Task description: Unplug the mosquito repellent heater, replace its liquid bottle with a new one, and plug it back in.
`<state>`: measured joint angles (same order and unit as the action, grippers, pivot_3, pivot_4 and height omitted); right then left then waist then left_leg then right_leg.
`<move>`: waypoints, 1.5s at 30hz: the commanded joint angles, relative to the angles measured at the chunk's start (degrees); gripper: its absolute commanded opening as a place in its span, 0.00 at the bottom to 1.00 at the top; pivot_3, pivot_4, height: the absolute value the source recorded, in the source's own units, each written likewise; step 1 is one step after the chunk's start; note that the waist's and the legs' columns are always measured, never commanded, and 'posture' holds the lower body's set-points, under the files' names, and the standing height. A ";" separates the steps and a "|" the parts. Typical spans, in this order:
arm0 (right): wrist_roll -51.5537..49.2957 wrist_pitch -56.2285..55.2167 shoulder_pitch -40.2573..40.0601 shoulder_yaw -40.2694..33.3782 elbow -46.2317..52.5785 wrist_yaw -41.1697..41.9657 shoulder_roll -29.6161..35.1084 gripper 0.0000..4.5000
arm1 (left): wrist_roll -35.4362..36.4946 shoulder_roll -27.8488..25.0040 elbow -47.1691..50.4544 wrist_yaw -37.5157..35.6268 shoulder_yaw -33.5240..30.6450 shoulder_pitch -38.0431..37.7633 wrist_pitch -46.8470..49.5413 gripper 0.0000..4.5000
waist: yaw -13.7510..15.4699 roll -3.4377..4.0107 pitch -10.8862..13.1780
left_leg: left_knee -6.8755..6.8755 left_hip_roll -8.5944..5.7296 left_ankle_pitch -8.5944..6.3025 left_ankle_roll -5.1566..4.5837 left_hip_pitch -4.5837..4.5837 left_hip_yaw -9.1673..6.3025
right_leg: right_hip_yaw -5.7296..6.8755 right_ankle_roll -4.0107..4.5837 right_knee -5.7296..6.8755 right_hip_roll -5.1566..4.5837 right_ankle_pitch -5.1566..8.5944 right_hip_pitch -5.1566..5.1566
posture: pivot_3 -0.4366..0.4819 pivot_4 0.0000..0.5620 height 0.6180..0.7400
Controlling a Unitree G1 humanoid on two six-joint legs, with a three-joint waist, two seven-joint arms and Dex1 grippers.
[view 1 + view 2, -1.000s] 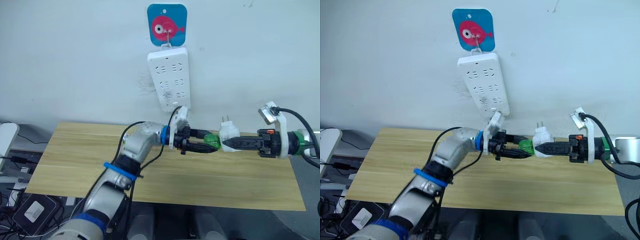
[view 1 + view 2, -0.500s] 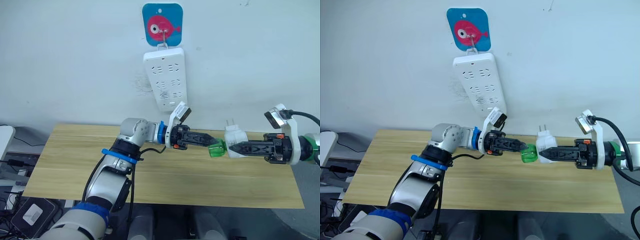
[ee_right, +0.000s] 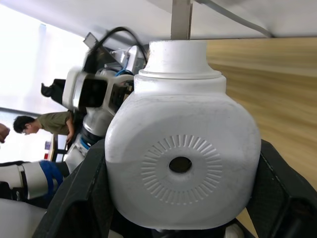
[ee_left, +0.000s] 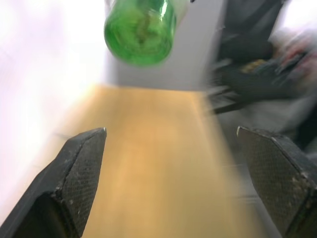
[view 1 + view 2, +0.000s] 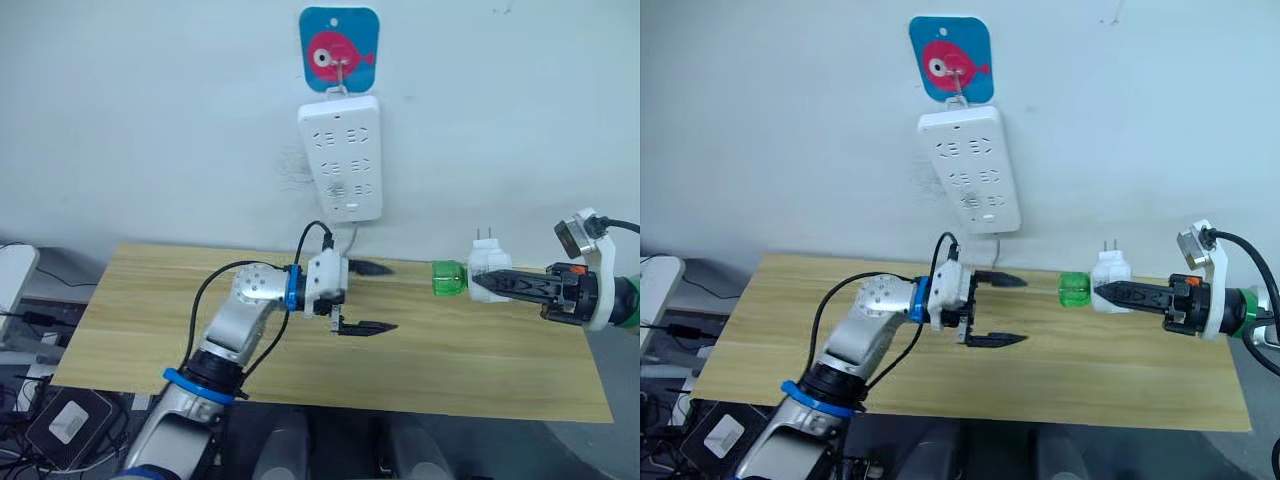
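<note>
Hovering over the middle of the wooden table [image 5: 150,330], our left end effector [image 5: 372,298] has its two black fingers spread wide with nothing between them. Off toward the table's right edge, our right end effector [image 5: 497,284] is clamped on the mosquito repellent heater [image 5: 487,272], holding it in the air above the far right part of the table, its plug prongs pointing up. In the right wrist view the heater's round vent hole faces the camera. A green bottle [image 5: 449,279] sticks out of the heater's side toward the left end effector, apart from its fingers. Farther back, a white power strip [image 5: 341,157] hangs on the wall beneath a blue fish hook [image 5: 339,50].
</note>
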<state>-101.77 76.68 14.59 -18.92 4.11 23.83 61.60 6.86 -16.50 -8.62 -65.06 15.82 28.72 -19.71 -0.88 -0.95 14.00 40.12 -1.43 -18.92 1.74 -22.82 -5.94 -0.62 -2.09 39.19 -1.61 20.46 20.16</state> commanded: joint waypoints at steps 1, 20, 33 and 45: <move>-4.00 -1.50 0.69 -0.03 1.05 -1.22 0.13 0.66 | -10.38 1.27 -9.37 9.18 -1.05 3.96 -31.13 0.99 | 0.30 0.00 0.00 | -0.03 0.00 0.06 -0.09 -0.02 0.02 | -0.01 -0.06 -0.16 0.00 -0.16 0.00 | 0.39 0.41 1.00; -11.23 -7.17 1.62 4.04 3.76 -8.44 -1.49 0.66 | -45.20 4.63 -28.72 49.86 -0.89 17.81 -55.63 0.96 | 0.34 0.02 -0.02 | -0.05 -0.07 0.17 -0.27 -0.08 0.34 | -0.22 -0.31 -0.16 -0.17 -0.39 0.14 | 0.38 0.39 1.00; -10.39 -6.13 1.35 4.93 4.37 -7.43 -0.56 0.66 | -21.23 1.29 -30.68 40.16 14.96 20.76 -53.03 0.50 | -0.84 0.04 -0.03 | -0.05 -0.07 0.18 -0.28 -0.09 0.34 | -0.21 -0.30 -0.15 -0.25 -0.39 0.14 | 0.37 0.43 1.00; -4.18 -2.58 4.66 6.16 3.28 0.11 1.20 0.66 | 54.17 -6.03 -4.60 4.44 8.47 23.35 57.40 0.50 | -1.17 0.14 -0.05 | -0.05 -0.07 0.20 -0.28 -0.22 0.03 | 0.02 -0.25 -0.28 -0.38 -0.40 0.25 | 0.39 0.45 1.00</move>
<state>-106.60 72.90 18.98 -12.85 6.41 22.41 61.81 50.63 -23.31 -12.32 -62.47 30.11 49.37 21.03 -2.05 -0.81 13.95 40.07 -1.52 -18.73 1.45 -23.05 -5.94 -0.57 -2.34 38.91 -1.97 20.06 20.41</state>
